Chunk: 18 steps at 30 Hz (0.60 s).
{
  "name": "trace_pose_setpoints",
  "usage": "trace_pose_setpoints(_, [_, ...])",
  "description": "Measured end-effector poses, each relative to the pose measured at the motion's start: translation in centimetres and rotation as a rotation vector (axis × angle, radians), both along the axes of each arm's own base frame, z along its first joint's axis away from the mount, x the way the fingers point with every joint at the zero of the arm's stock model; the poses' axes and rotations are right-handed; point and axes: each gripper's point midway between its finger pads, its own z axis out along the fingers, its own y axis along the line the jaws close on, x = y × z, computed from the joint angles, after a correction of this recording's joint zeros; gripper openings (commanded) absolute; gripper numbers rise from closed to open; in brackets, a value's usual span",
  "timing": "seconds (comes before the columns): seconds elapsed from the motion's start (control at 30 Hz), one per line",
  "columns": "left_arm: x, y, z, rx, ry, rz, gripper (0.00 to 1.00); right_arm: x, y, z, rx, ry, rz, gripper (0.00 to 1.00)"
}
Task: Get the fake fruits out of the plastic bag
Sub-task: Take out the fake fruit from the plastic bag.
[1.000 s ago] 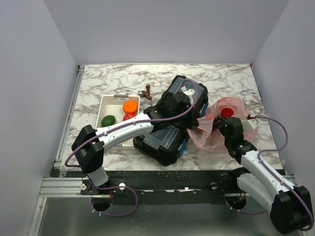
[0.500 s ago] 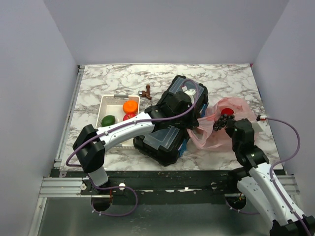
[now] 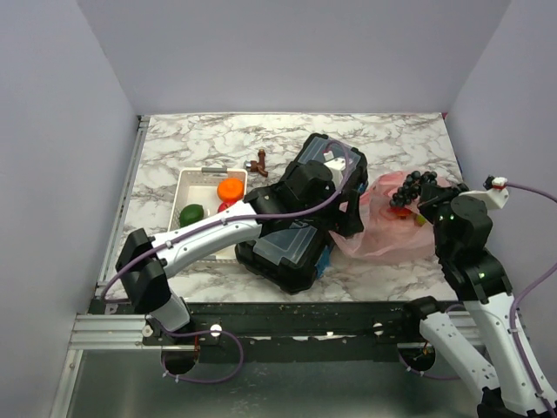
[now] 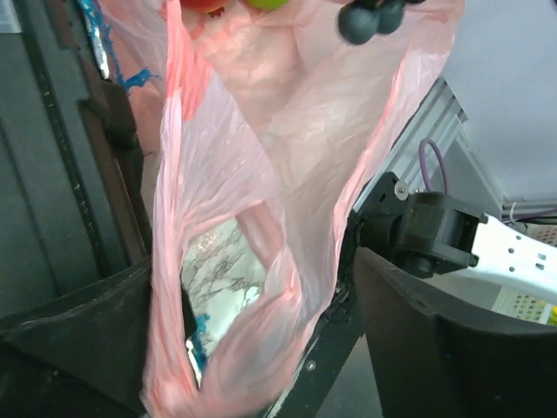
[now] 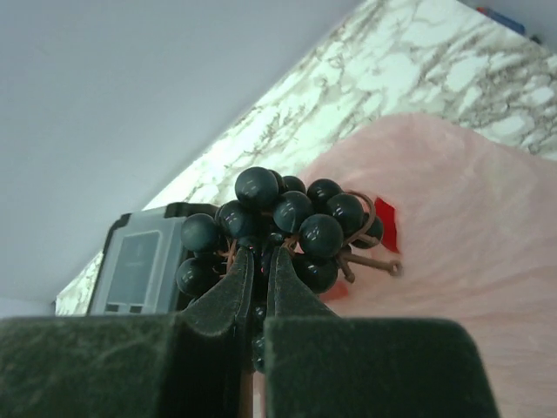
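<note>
- The grape bunch (image 5: 278, 222) hangs above the open mouth of the plastic bag (image 3: 379, 239), free of the film. It is out of the bag but not yet set down.
- The right claw (image 5: 259, 261) is closed narrow on the stem at the centre of the bunch, with the berries spread around its fingers. A stem grip is probably used because the berries are round and glossy.
- The plastic bag lies crumpled on the bench (image 3: 191, 139) close to the right edge, about midway between the near and far edges.
- A red item (image 5: 387, 225) and a green item (image 4: 268, 3) show through or inside the film. By that evidence the bag is not empty.
- The left claw (image 4: 252, 266) sits at the bag's left rim with its fingers wide apart and film hanging through the gap. This position appears to keep the mouth open and steady. Whether the film is hooked on a finger cannot be determined.
- A black toolbox (image 3: 291, 248) stands just left of the bag, near the middle of the near edge. The left arm reaches across it.
- The white tray (image 3: 187, 178) near the left edge holds an orange (image 3: 230, 188), a green round fruit (image 3: 191, 212) and a red apple (image 3: 226, 206).
- A small brown-red figure (image 3: 258, 163) lies beyond the tray toward the far edge. It is not part of the task.
</note>
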Motion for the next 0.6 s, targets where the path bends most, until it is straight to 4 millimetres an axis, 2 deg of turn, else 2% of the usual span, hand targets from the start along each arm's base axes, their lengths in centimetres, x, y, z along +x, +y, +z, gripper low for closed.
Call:
trace_pose_setpoints(0.17, [-0.1, 2.3, 1.7, -0.004, -0.041, 0.005, 0.94, 0.0, 0.6, 3.7, -0.037, -0.042, 0.057, 0.01])
trace_pose_setpoints(0.33, [0.8, 4.7, 3.3, -0.003, -0.040, 0.053, 0.95, -0.2, 2.1, 6.5, -0.030, -0.084, 0.146, 0.01])
trace_pose_setpoints(0.43, [1.4, 6.1, 5.1, -0.023, -0.056, 0.083, 0.95, -0.3, 3.1, 7.6, -0.019, -0.104, 0.207, 0.01])
trace_pose_setpoints(0.53, [1.6, 7.9, 8.4, -0.066, -0.121, 0.108, 0.96, 0.1, 4.8, 8.5, -0.013, -0.111, 0.292, 0.01])
trace_pose_setpoints(0.6, [1.7, 9.8, 11.6, -0.105, -0.213, 0.134, 0.97, 1.0, 6.4, 9.0, -0.005, -0.110, 0.367, 0.01])
